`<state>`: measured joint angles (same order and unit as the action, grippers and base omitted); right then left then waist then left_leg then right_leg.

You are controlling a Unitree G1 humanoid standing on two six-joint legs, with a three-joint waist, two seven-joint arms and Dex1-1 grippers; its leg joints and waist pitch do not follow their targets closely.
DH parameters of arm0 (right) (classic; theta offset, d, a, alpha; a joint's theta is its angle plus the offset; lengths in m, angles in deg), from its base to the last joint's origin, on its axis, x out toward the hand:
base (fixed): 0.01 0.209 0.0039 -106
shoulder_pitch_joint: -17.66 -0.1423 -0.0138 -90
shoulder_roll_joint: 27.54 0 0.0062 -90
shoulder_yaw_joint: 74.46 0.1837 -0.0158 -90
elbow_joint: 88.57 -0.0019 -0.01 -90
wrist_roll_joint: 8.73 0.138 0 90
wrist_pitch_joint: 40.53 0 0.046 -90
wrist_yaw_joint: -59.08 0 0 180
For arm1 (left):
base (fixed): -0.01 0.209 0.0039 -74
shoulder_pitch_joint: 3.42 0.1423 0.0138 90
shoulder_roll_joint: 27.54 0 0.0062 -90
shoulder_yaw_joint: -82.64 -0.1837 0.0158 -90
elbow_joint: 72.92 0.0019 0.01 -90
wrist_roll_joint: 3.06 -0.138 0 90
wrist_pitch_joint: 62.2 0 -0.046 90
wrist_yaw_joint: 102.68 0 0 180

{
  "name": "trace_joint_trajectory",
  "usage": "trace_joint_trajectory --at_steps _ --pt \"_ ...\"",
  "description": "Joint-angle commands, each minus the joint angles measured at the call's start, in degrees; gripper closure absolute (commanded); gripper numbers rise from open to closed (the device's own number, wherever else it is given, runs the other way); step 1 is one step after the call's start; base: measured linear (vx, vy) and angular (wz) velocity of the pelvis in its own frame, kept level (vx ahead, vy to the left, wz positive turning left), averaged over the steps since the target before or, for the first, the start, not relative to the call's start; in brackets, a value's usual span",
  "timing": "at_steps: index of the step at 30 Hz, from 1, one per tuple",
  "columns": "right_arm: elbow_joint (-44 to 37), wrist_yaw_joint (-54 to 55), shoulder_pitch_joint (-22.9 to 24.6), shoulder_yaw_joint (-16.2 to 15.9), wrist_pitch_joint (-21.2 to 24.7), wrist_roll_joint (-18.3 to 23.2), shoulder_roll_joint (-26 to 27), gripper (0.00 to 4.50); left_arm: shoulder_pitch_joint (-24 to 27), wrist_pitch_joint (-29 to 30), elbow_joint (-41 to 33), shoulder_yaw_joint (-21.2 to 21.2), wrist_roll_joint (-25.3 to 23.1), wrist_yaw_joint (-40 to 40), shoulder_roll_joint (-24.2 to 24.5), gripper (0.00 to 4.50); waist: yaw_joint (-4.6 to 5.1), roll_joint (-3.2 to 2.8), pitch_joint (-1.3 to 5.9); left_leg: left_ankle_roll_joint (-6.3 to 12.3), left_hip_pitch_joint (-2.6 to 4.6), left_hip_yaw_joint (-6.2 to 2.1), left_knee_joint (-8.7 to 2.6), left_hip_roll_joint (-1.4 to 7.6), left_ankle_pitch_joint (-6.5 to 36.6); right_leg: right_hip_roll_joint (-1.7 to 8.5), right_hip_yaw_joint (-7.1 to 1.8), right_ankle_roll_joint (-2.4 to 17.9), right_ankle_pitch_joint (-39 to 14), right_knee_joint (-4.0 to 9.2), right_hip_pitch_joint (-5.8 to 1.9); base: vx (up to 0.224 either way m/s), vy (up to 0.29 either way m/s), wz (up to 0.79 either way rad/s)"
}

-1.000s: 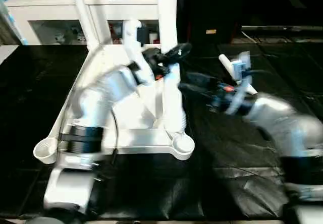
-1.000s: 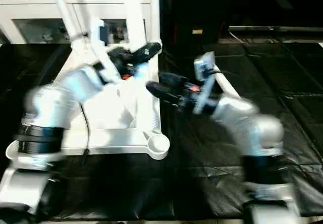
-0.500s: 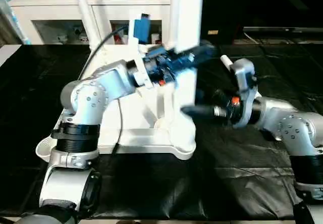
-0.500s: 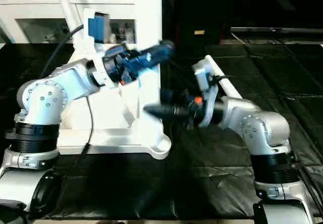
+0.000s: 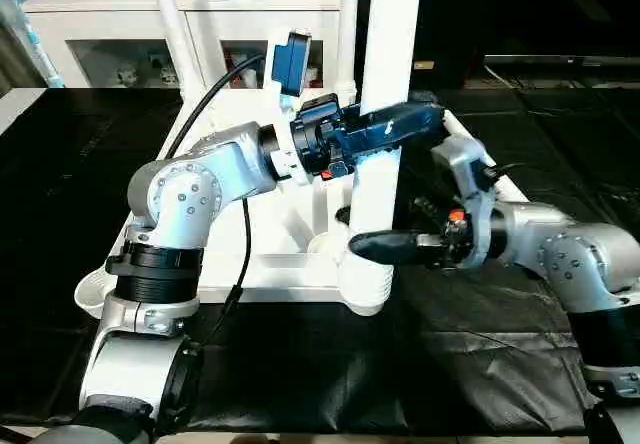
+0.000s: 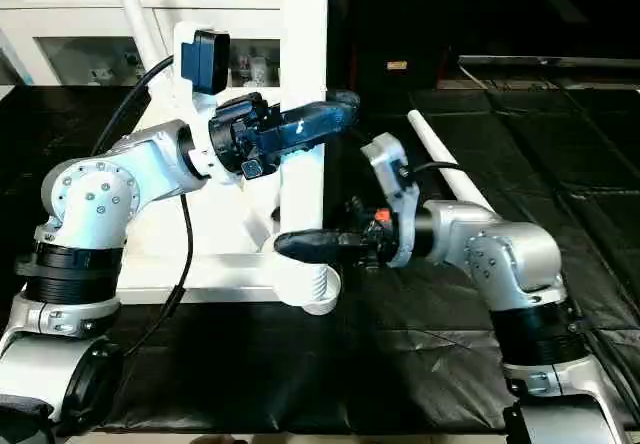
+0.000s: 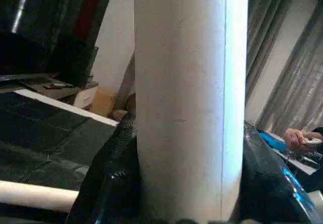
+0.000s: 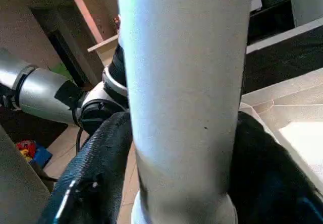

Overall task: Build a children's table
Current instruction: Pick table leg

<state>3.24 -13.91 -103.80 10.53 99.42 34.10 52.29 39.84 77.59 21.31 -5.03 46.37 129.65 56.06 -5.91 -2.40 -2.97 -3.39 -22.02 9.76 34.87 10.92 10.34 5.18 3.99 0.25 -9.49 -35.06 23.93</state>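
Table top (image 5: 250, 264) lies upside down on the black floor mat (image 5: 470, 364), and one white leg (image 5: 385, 114) is held upright above its near right corner socket (image 5: 365, 284).

Nearest that socket, the right gripper (image 5: 372, 246) reaches in from the side, low on the leg just above the ribbed base. Its black fingers (image 8: 101, 183) sit on either side of the tube, clamped on the leg as far as the wrist view shows.

Higher up the same leg, the left gripper (image 5: 400, 124) grips it too, fingers (image 7: 116, 173) pressed on both sides of the tube.

Past the socket on the right, a spare leg (image 6: 445, 159) lies flat on the mat, well apart from the top. Behind the top, two more legs (image 5: 170, 24) rise from its far corners, with a white cabinet (image 5: 120, 4) beyond.

My judgement of the risks: with two grips on one tube, any uneven push could tilt the leg and jam it crooked in the socket. Because the top is light plastic, a sideways pull might slide or lift the whole thing. Letting go before the leg seats fully could let it topple.
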Motion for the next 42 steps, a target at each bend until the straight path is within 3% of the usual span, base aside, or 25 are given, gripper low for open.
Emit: trace_joint_trajectory --at_steps 1,4,14,16,19,21,24,30,36,42 --pt "0.17 -0.35 -0.09 -0.59 -0.05 -0.4 -0.38 2.07 -1.1 -0.5 -0.68 -0.22 0.25 0.65 0.03 2.65 -0.24 1.26 4.41 2.57 0.37 0.0 -3.35 1.15 5.58 2.34 -1.93 11.93 -12.04 3.82 -3.95 0.0 0.0 0.0" --pt "0.09 -0.17 -0.05 -0.71 -0.07 -0.36 -0.42 2.38 -1.14 -0.66 -0.51 -0.13 0.34 0.41 -0.14 2.65 -0.24 1.23 4.4 2.71 0.35 0.0 -3.34 1.13 5.52 2.28 -1.93 11.92 -11.74 3.79 -3.95 0.0 0.0 0.0" --pt "0.11 1.98 0.08 0.23 -1.26 -0.73 0.89 2.54 -1.17 -1.55 -0.31 1.41 0.25 -2.14 -1.17 2.65 -0.27 1.12 4.48 2.76 0.34 -0.03 -3.27 1.14 5.3 2.29 -1.91 12.33 -10.94 3.63 -4.01 0.0 0.0 0.0" --pt "0.33 3.54 -0.09 0.84 -2.2 -1.23 1.68 2.55 -1.15 -2.29 -0.26 2.11 -0.05 -3.89 -1.8 1.95 -0.22 1.21 4.45 2.62 0.3 -0.01 -3.25 1.11 5.58 2.37 -1.88 12.34 -11.25 3.77 -4.0 0.0 0.0 0.0" --pt "0.39 5.36 -0.2 1.33 -3.31 -1.95 2.46 2.56 -0.7 -2.84 -1.09 2.51 -0.34 -5.36 -2.22 1.95 -0.2 1.14 4.45 2.21 0.37 -0.06 -3.31 1.19 5.86 2.34 -1.89 11.95 -11.96 3.82 -3.95 0.0 0.0 0.0" --pt "0.39 7.83 -0.29 1.79 -4.68 -2.96 3.47 2.57 0.27 -3.62 -2.78 2.64 -1.02 -7.05 -2.61 1.69 -0.15 1.13 4.49 2.0 0.31 -0.13 -3.36 1.24 5.75 2.35 -1.88 11.85 -11.53 3.7 -3.96 0.0 0.0 0.0" --pt "1.84 13.9 -1.1 2.58 -7.6 -6.08 5.61 2.58 1.79 -6.11 -4.7 3.82 -3.71 -14.03 -4.66 1.5 0.03 1.16 4.46 1.67 0.32 -0.13 -3.39 1.41 5.53 2.4 -1.97 11.79 -10.82 3.67 -3.96 0.0 0.0 0.0" --pt "2.24 17.24 -1.43 2.64 -9.61 -7.89 7.09 2.58 3.03 -6.81 -7.43 4.11 -6.47 -22.56 -7.01 1.5 0.06 1.23 4.43 1.77 0.32 -0.1 -3.4 1.2 6.15 2.23 -1.9 10.3 -12.71 3.93 -3.89 0.0 0.0 0.0" --pt "2.01 19.28 -1.31 1.7 -11.36 -9.75 7.91 2.59 3.41 -7.86 -5.73 1.79 -13.65 -31.01 -7.95 1.97 0.13 1.38 4.31 1.8 0.26 -0.06 -3.41 1.09 6.61 2.23 -1.89 8.56 -14.98 4.33 -3.76 0.0 0.0 0.0" --pt "1.81 20.48 -1.15 1.59 -12.11 -10.79 8.34 2.59 2.95 -8.7 -5.26 2.08 -14.01 -32.68 -8.46 2.32 0.26 1.21 4.38 2.01 0.14 -0.14 -3.39 1.01 6.43 2.11 -1.81 9.1 -13.29 4.21 -3.8 0.0 0.0 0.0"
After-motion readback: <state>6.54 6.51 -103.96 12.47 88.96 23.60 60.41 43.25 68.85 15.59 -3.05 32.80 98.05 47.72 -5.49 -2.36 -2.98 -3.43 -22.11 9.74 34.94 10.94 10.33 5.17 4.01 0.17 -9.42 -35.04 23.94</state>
